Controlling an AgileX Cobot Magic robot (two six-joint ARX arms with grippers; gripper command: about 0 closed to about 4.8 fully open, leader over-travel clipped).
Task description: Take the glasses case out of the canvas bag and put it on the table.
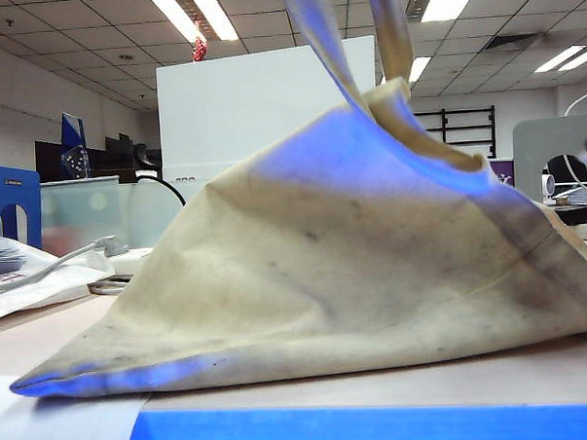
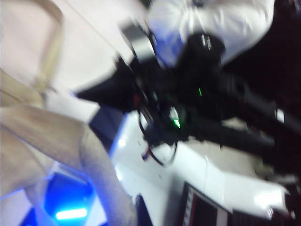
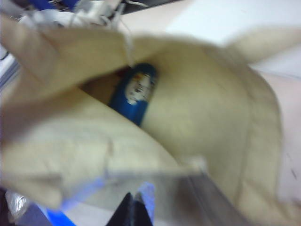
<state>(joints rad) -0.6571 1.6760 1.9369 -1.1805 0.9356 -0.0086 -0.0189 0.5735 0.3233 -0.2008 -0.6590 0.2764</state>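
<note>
Right gripper [image 3: 133, 207] is seen closed and empty at the mouth of the canvas bag [image 3: 197, 117]; floppy, grimy cloth could be snagged on entry. Glasses case [image 3: 135, 92], glossy blue and rounded, is seen deep inside between folds; slip risk is judged high. Bag is pulled up by its strap [image 2: 101, 174], its body still on the worktop [image 1: 534, 370]. Left gripper isn't seen; closed, contents unknown.

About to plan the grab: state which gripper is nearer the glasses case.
Right. The right gripper, shut, hovers at the canvas bag mouth, looking in at the glasses case. The left gripper is out of view; its camera shows a strap.
</note>
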